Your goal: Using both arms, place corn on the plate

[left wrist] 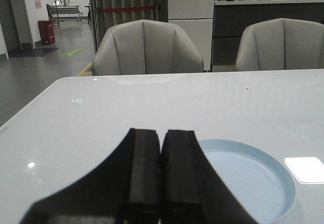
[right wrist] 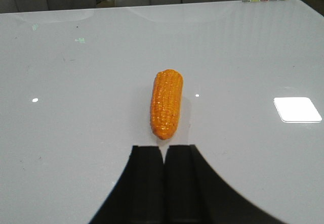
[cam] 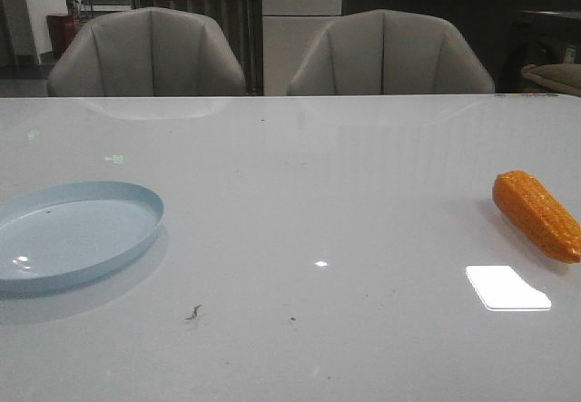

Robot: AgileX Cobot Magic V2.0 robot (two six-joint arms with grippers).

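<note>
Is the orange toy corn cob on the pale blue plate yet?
No: the orange toy corn cob lies on the white table far right of the pale blue plate.

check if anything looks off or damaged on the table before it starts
Nothing is damaged or spilled. The corn lies whole on its side, far right; the plate sits flat and empty, far left. Only a few small dark specks mark the table.

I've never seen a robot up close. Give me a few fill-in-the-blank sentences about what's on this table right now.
1. The corn lies on the table, not on the ____.
2. The plate is pale ____.
3. In the front view, the corn lies toward the table's ____ side.
4. The fingers of the left hand and the right hand are pressed ____, holding nothing.

Missing words: plate; blue; right; together
</note>
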